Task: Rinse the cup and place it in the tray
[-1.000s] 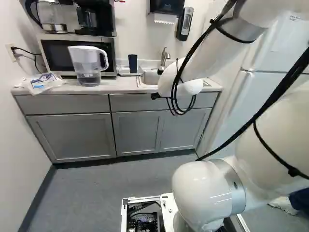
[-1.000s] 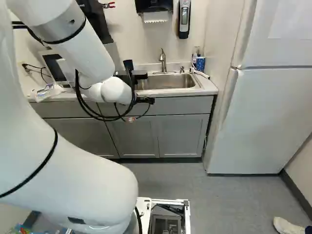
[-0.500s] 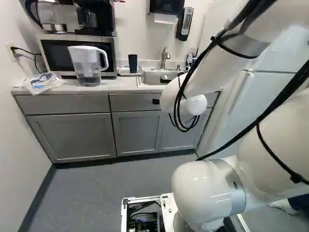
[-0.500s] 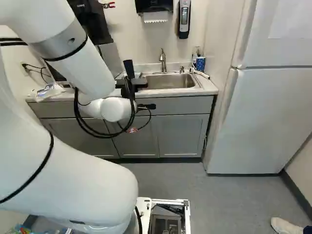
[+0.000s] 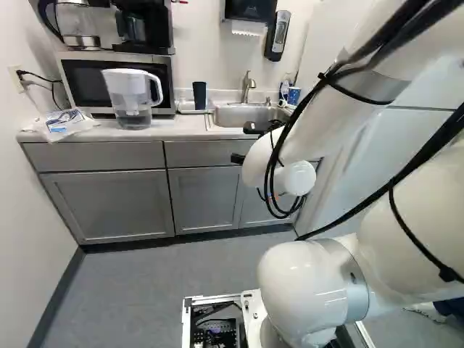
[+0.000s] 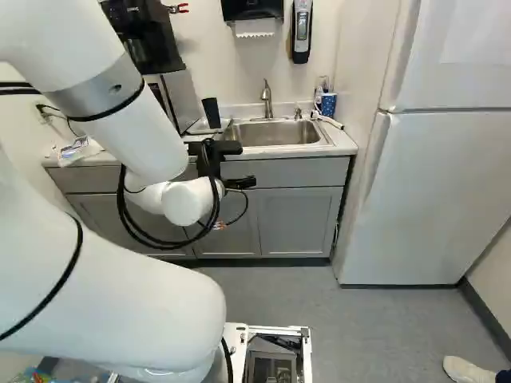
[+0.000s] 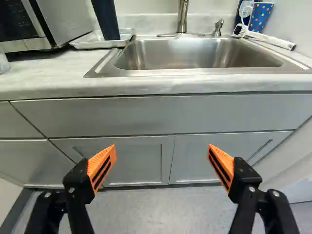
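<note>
- The gripper [image 6: 227, 148] hangs near the counter [image 7: 44, 78] front, with its 2 orange-padded fingers [image 7: 102, 163] spread wide and nothing between them.
- The dark blue cup [image 7: 106, 19] stands upright in the clear tray [image 7: 83, 44] — at 11 o'clock from the gripper [image 7: 162, 152], well apart from its fingers.
- The sink [image 7: 195, 53] lies ahead at 12 o'clock, with the tray just beside it on the cup's side.
- The faucet [image 7: 183, 17] rises behind the basin, also at 12 o'clock; a small soap pump [image 7: 217, 28] stands at its 3 o'clock.
- A dotted cup [image 7: 260, 18] and a white brush [image 7: 270, 39] are near the sink's far corner, at 1 o'clock from the gripper.
- In the left base view, the microwave [image 5: 87, 83] and the water pitcher [image 5: 132, 94] — the pitcher in front — are toward 9 o'clock from the dark blue cup.
</note>
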Controlling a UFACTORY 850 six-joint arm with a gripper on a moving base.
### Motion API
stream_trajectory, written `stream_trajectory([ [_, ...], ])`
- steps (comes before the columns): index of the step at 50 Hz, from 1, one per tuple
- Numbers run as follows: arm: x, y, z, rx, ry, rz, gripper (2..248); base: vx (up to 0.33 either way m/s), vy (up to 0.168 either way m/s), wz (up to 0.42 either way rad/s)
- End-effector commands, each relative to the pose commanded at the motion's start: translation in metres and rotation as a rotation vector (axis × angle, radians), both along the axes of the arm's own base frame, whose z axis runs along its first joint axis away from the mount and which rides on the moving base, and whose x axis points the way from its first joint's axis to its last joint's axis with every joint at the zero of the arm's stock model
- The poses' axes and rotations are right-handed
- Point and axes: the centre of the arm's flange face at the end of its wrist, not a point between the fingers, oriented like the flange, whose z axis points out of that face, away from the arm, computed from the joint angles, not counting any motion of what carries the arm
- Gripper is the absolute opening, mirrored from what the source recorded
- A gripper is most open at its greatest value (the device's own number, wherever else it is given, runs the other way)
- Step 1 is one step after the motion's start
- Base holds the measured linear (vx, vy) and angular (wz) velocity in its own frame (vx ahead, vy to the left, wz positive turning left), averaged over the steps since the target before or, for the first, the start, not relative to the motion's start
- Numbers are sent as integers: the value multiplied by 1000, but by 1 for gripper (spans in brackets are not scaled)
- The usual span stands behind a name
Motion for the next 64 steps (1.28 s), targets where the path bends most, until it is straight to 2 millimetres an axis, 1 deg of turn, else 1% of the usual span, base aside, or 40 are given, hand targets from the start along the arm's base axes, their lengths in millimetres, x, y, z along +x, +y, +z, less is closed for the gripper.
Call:
stream_trajectory([
  [16,-14,-1,-9,-1,-37,-4,247,0,0,0],
  [31,-22,-2,-14,-1,-58,-7,247,0,0,0],
  [64,-25,-2,-16,-2,-67,-8,247,0,0,0],
])
